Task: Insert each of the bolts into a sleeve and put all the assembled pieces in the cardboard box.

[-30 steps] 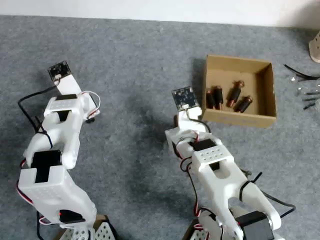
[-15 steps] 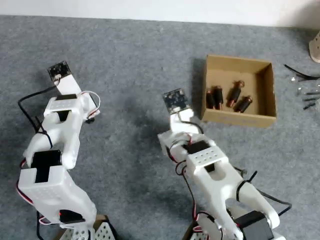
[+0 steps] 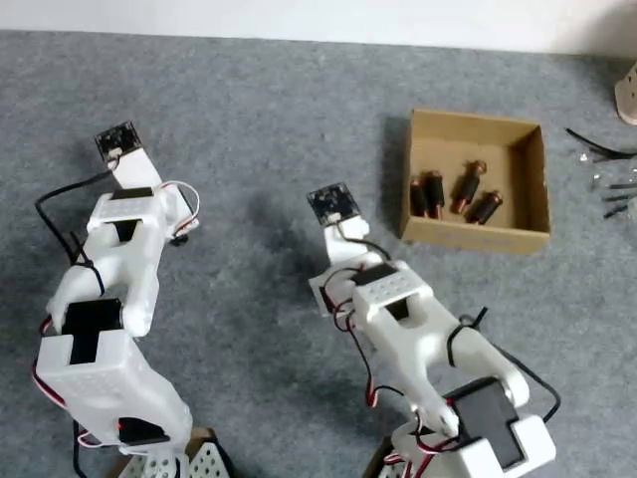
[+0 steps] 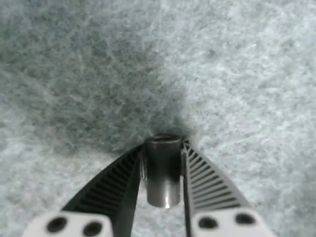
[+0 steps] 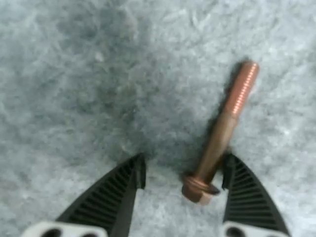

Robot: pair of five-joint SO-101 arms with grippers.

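Observation:
In the left wrist view my left gripper (image 4: 162,146) is shut on a dark metal sleeve (image 4: 162,170), held just above the grey carpet. My right gripper (image 5: 184,160) is open and low over the carpet. A copper bolt (image 5: 222,131) lies flat between its fingers, with the head close to one fingertip (image 5: 232,170). Seen from above, the left arm (image 3: 124,249) stands at the left and the right arm (image 3: 383,299) at the middle. The cardboard box (image 3: 476,239) sits up and to the right of the right arm, with several assembled pieces (image 3: 468,189) inside.
Grey carpet (image 3: 249,119) covers the table. Loose black cables and small tools (image 3: 607,184) lie at the right edge beyond the box. A pale object (image 3: 627,95) shows at the far right corner. Open carpet lies between the two arms.
The right arm has swung left, away from the box's near corner toward the middle of the carpet. The left arm has kept still.

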